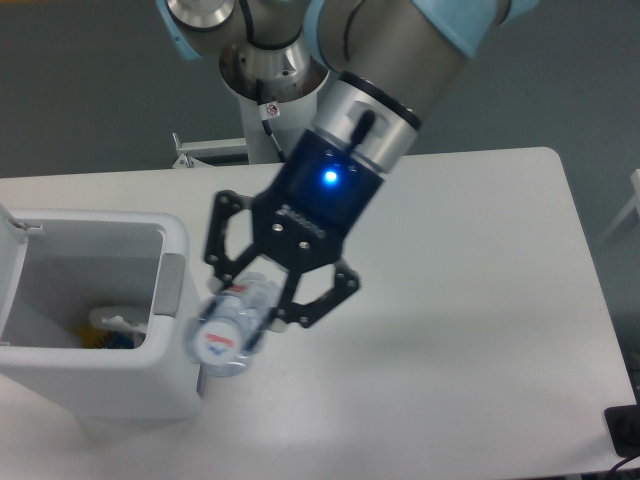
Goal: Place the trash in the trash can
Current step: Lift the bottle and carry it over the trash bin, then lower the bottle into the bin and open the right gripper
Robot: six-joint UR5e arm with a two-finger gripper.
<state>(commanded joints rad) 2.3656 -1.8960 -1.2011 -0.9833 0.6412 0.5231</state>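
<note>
My gripper [262, 300] is high above the table, close to the camera, shut on the clear plastic bottle [228, 330]. The bottle points down toward the camera, its label end facing out, and hangs beside the right wall of the trash can [170, 300]. The white bin stands at the left with its top open and the lid [10, 270] swung to the left. Inside, on the bottom, lies a crumpled white wrapper [118, 322] with something blue and yellow beside it.
The arm's base column [272, 90] stands at the back edge of the table. A dark object [625, 430] shows at the lower right corner of the table.
</note>
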